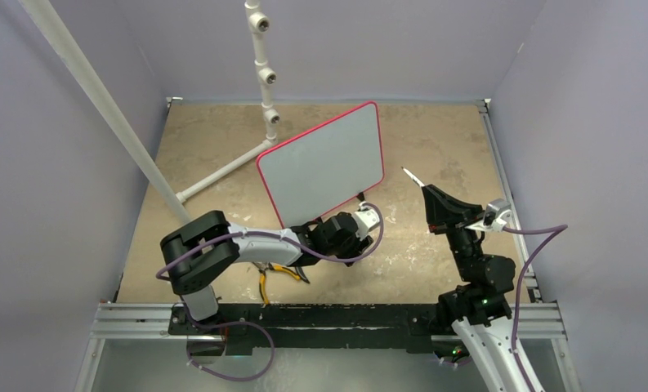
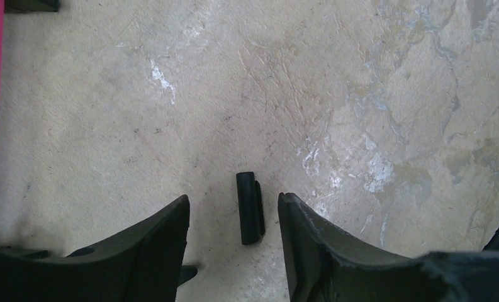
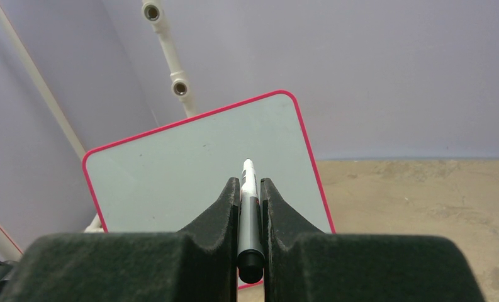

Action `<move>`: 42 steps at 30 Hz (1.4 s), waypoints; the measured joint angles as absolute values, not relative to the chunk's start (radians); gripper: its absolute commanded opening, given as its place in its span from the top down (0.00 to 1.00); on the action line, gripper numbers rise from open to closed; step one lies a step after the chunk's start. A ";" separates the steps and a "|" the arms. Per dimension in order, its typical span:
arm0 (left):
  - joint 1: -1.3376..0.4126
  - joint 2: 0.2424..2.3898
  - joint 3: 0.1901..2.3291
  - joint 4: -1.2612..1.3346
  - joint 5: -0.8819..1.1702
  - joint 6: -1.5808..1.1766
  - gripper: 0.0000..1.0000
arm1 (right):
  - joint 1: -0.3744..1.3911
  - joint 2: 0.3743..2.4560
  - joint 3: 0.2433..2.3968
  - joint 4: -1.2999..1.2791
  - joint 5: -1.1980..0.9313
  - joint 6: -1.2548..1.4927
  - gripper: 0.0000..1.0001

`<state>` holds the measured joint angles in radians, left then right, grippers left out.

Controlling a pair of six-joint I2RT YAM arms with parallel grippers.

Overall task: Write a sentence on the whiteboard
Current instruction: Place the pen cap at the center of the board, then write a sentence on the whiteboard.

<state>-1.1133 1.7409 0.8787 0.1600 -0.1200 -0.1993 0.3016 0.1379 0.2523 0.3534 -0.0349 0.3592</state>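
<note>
Top external view shows us the whiteboard [image 1: 320, 163] propped tilted mid-table, face plain grey, a pipe stand [image 1: 263, 82] behind it. Our left gripper [image 2: 233, 200] hangs spread apart by the board's near edge, a black cap [image 2: 250, 207] on the table [image 2: 360, 94] between its fingers [image 2: 165, 251]. Our right gripper [image 3: 250, 182] clamps a marker [image 3: 251, 239], tip toward the board, not touching. Under the left arm [image 1: 255, 241] lie pliers [image 1: 273, 273].

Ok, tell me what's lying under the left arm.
Pliers with yellow handles lie on the table there. The left arm covers part of them, and whether anything else lies beneath it cannot be seen.
</note>
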 measured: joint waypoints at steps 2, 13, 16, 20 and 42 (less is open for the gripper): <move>-1.109 1.729 0.878 0.159 -0.118 -0.199 0.45 | 0.302 0.138 0.252 0.353 -0.035 0.360 1.00; -0.995 1.526 0.950 0.063 -0.047 -0.157 0.44 | 0.302 0.146 0.252 0.353 -0.034 0.366 1.00; -0.971 1.472 1.022 -0.002 -0.040 -0.128 0.44 | 0.302 0.151 0.252 0.366 -0.039 0.366 1.00; -0.935 1.396 1.130 -0.109 -0.038 -0.083 0.44 | 0.302 0.173 0.241 0.404 -0.056 0.365 1.00; -0.296 1.211 1.251 -0.226 0.219 -0.149 0.41 | 0.302 0.311 0.229 0.503 -0.195 0.353 1.00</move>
